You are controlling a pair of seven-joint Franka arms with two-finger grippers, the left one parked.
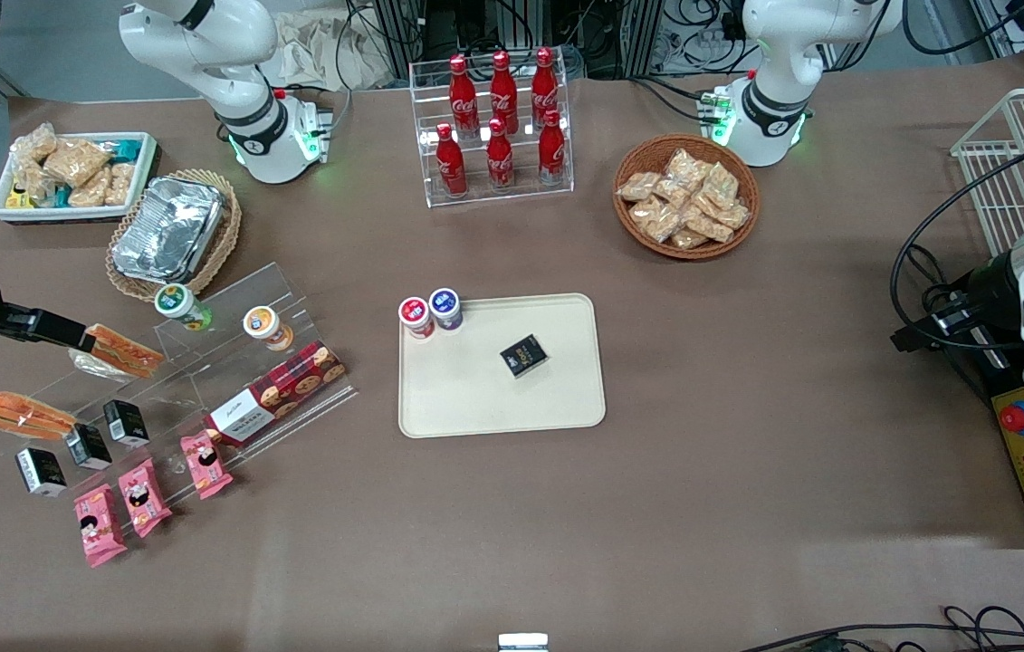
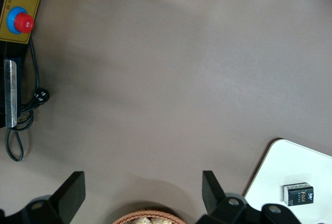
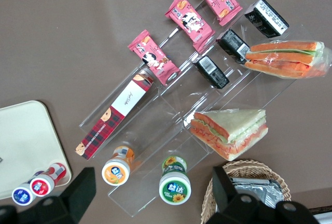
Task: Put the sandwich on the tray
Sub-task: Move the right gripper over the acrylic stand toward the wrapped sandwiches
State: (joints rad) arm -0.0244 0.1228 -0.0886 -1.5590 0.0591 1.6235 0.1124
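The sandwich (image 1: 23, 415) (image 3: 285, 58) is a slim clear-wrapped wedge with orange and green stripes. It lies on the clear acrylic stand (image 1: 204, 362) at the working arm's end of the table. The cream tray (image 1: 493, 398) (image 3: 21, 141) (image 2: 290, 167) lies flat mid-table and holds two small bottles and a black box. My gripper (image 1: 81, 340) (image 3: 153, 193) hovers open and empty above the stand, over a green-lidded bottle (image 3: 175, 186). It is apart from the sandwich, which lies nearer the front camera.
A chunkier wrapped sandwich (image 1: 122, 351) (image 3: 231, 130) sits on the stand close by the gripper. An orange-lidded bottle (image 3: 116, 171), cookie box (image 1: 276, 391), black boxes and pink snack packs (image 1: 140, 493) fill the stand. A foil tray in a wicker basket (image 1: 169, 231) is beside it.
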